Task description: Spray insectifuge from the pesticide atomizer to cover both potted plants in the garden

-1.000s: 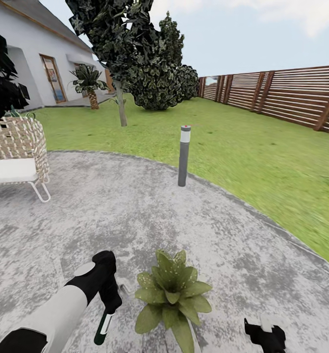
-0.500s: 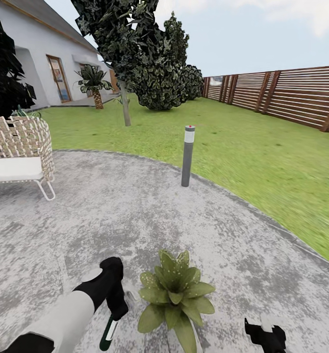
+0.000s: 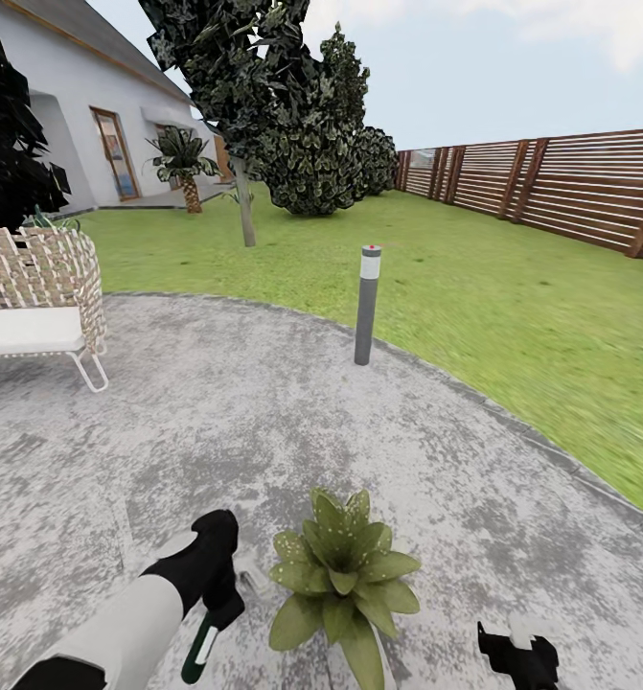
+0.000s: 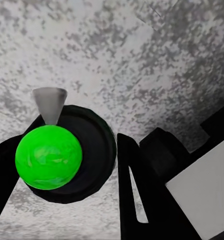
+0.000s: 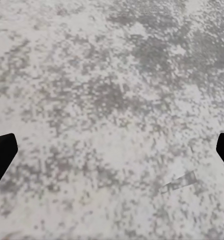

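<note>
The pesticide atomizer (image 3: pixel 201 648), a slim dark green bottle with a white label band, hangs low over the stone patio with my left gripper (image 3: pixel 221 606) shut on it. In the left wrist view its bright green cap (image 4: pixel 48 156) and grey nozzle (image 4: pixel 50 102) sit between the black fingers (image 4: pixel 134 200). One potted plant (image 3: pixel 342 573), a low speckled rosette, stands just right of the bottle. The second potted plant is out of view. My right gripper (image 3: pixel 518 657) hovers open right of the plant, above bare patio (image 5: pixel 112 125).
A grey lamp post (image 3: pixel 365 305) stands at the patio's far edge. A wicker chair (image 3: pixel 35 299) is at the left. Lawn (image 3: pixel 513 316), a slatted wooden fence (image 3: pixel 561 182), dark trees (image 3: pixel 292 105) and a house (image 3: pixel 67 105) lie beyond.
The head view panned slightly one second ago, then held. My left gripper with the atomizer has shifted a little to the left, away from the plant. The right gripper has stayed put.
</note>
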Motion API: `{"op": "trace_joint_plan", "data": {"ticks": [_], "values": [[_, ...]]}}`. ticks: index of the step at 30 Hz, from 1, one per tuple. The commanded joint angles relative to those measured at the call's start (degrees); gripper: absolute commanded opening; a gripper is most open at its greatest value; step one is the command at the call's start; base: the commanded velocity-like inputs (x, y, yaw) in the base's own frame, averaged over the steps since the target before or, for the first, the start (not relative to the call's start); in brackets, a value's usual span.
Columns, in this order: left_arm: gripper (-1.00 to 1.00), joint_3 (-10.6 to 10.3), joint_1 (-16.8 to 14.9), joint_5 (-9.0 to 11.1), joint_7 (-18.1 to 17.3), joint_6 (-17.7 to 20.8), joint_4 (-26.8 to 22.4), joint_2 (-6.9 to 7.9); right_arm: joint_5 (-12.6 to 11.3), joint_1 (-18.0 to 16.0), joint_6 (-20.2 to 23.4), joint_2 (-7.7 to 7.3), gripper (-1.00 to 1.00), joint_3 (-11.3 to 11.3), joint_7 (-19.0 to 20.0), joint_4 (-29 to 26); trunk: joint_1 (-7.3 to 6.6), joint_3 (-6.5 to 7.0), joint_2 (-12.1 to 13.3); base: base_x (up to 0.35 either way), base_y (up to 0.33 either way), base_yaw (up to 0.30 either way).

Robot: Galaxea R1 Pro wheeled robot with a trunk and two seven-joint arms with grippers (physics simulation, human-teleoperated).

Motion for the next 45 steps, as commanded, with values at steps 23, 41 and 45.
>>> {"op": "trace_joint_plan", "data": {"ticks": [23,41,45], "values": [[-1.0,4.4,1.0,0.1,1.0,-0.1,0.0,-2.56,0.6,0.0,-0.3,-0.34,1.0,-0.4,-0.3,0.0,-0.01,-0.05,0.0,0.024,-0.016,0.0],[-1.0,4.4,2.1,0.1,1.0,-0.2,-0.2,-2.43,0.6,-0.1,-0.3,-0.34,1.0,-0.4,-0.4,-0.1,-0.01,-0.05,0.0,0.038,-0.049,0.197],[-1.0,4.5,2.1,0.1,1.0,-0.2,-0.5,-2.43,0.5,0.0,-0.3,-0.26,1.0,-0.3,-0.4,-0.1,-0.01,-0.05,0.0,-0.078,-0.232,0.008]]}}
